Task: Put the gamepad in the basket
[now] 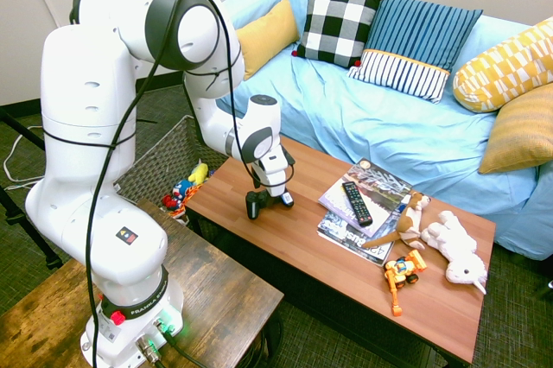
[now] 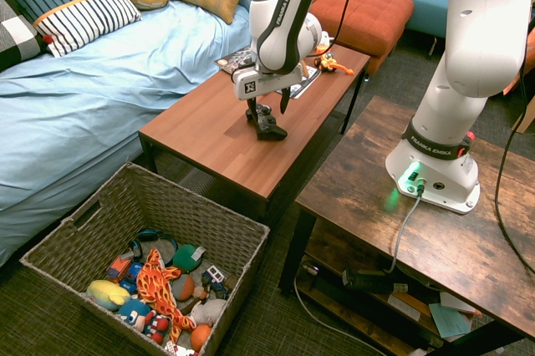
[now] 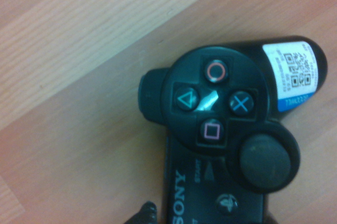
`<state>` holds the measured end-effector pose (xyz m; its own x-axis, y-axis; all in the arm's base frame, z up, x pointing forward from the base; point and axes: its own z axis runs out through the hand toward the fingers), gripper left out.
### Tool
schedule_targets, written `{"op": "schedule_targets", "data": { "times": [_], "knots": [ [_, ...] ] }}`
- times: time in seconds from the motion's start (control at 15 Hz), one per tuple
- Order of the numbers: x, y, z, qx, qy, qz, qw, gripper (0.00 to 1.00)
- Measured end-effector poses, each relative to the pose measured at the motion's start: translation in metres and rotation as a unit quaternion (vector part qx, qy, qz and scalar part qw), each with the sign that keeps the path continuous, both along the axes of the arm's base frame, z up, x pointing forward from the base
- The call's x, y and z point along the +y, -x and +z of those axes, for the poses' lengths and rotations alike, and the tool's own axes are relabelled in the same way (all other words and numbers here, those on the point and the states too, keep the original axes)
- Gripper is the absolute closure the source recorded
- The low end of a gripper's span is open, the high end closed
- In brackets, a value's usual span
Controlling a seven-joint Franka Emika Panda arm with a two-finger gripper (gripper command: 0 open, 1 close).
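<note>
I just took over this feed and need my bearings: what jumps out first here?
The white arm dominates, its open gripper pointing down right over the black gamepad on the wooden coffee table. On the floor off the table's end sits the basket, already holding colourful toys. Behind the table runs a light blue sofa with patterned cushions, and the table's far end carries a remote on magazines and plush toys.

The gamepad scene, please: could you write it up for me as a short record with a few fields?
gamepad: black, lying on the wooden table, not lifted
gripper: pointing down directly over the gamepad, fingers open, one on each side
basket: woven, on the floor beside the table's end, holding toys
also on table: remote on magazines, plush toys
task status: gamepad not yet in basket
</note>
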<state>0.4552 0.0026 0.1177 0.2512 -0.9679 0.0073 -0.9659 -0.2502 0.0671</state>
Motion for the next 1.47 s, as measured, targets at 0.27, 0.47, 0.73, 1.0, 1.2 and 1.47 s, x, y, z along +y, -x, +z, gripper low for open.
{"op": "schedule_targets", "data": {
  "times": [0.27, 0.47, 0.73, 1.0, 1.2, 1.47],
  "knots": [
    [-0.003, -0.010, -0.015, 0.004, -0.001, -0.011, 1.000, 0.00],
    [-0.003, -0.011, -0.024, 0.001, 0.001, -0.013, 1.000, 1.00],
    [0.001, -0.016, -0.024, -0.005, -0.003, -0.016, 1.000, 1.00],
    [0.001, -0.015, -0.031, -0.003, -0.004, -0.020, 1.000, 1.00],
    [0.003, -0.016, -0.032, -0.004, -0.009, -0.014, 1.000, 1.00],
    [0.004, -0.021, -0.021, -0.016, -0.024, 0.019, 0.999, 1.00]
  ]
}}
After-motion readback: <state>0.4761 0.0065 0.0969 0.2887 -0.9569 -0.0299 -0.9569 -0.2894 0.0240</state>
